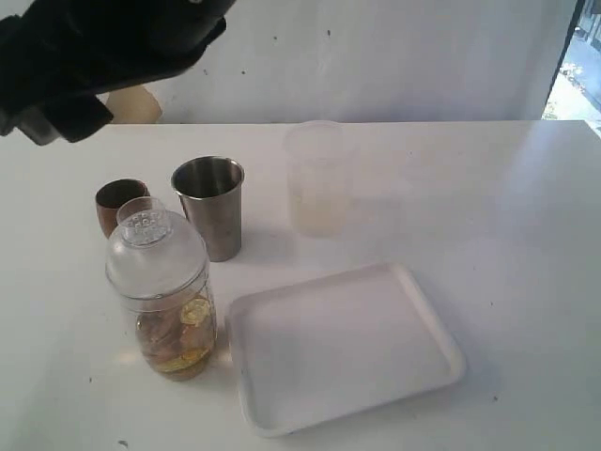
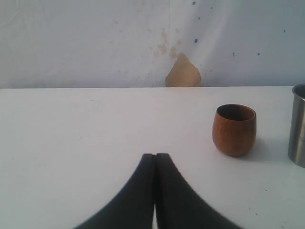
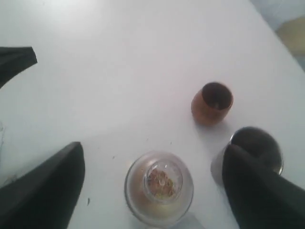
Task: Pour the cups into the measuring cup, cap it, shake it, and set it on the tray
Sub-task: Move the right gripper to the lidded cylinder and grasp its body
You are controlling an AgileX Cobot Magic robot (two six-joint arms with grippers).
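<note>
Measuring cup (image 1: 160, 301) stands upright on the white table (image 1: 507, 216), just beside the left short edge of the tray (image 1: 413, 362) and not on it. It is a clear plastic cylinder, the tallest vessel in view, closed with a clear domed cap (image 1: 155, 258) that carries a smaller round knob on top. A yellow-brown mix of pieces (image 1: 183, 343) fills only its bottom part.

Close behind it stands the wooden cup (image 1: 117, 205), small, brown and round-bellied. The steel tumbler (image 1: 209, 205), taller and tapered, stands next to that cup. Both are upright with open mouths. A frosted cup (image 1: 317, 178) stands farther right, behind the tray.

The right gripper (image 3: 153, 150) hangs above the measuring cup with its fingers (image 3: 47, 191) wide apart, one to each side of the cap and touching nothing. The left gripper (image 2: 155, 160) is held well above the table with its fingers pressed together and nothing between them, and the wooden cup is a little way ahead of it. A black arm part (image 1: 94, 56) fills the upper left corner of the exterior view; I cannot tell which arm it belongs to.
</note>
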